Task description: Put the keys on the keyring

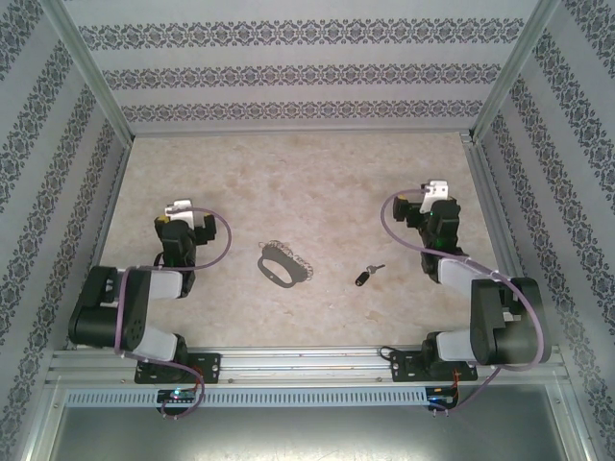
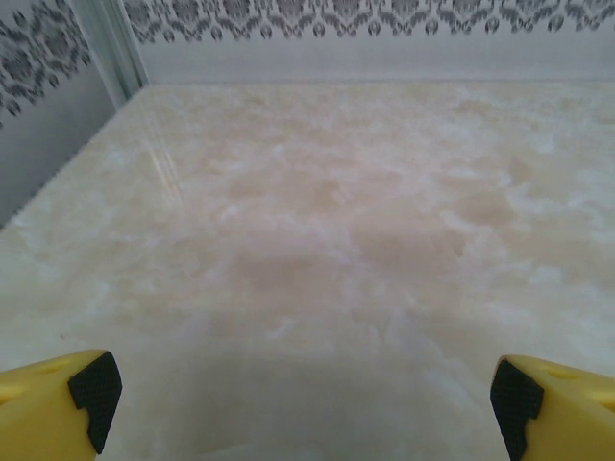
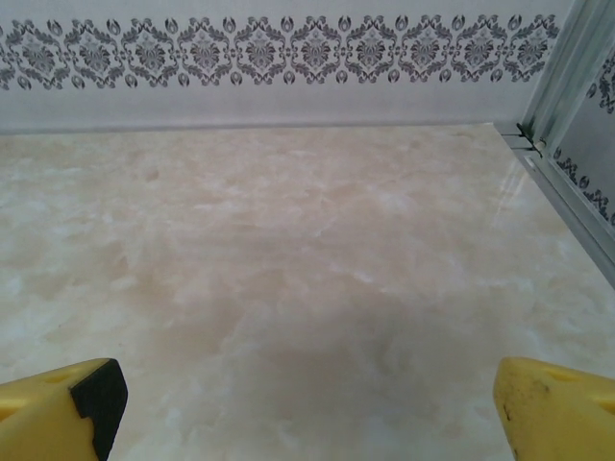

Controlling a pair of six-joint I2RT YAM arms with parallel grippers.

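On the desk, keyring and key lie apart, chain detail blurred; left tool and right tool spread, empty, fingertips cropped.

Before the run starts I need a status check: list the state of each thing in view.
Keyring: lying flat on the table, nothing threaded on it.
Key: lying loose on the table, to the right of the keyring and apart from it.
Left gripper: open, empty.
Right gripper: open, empty.
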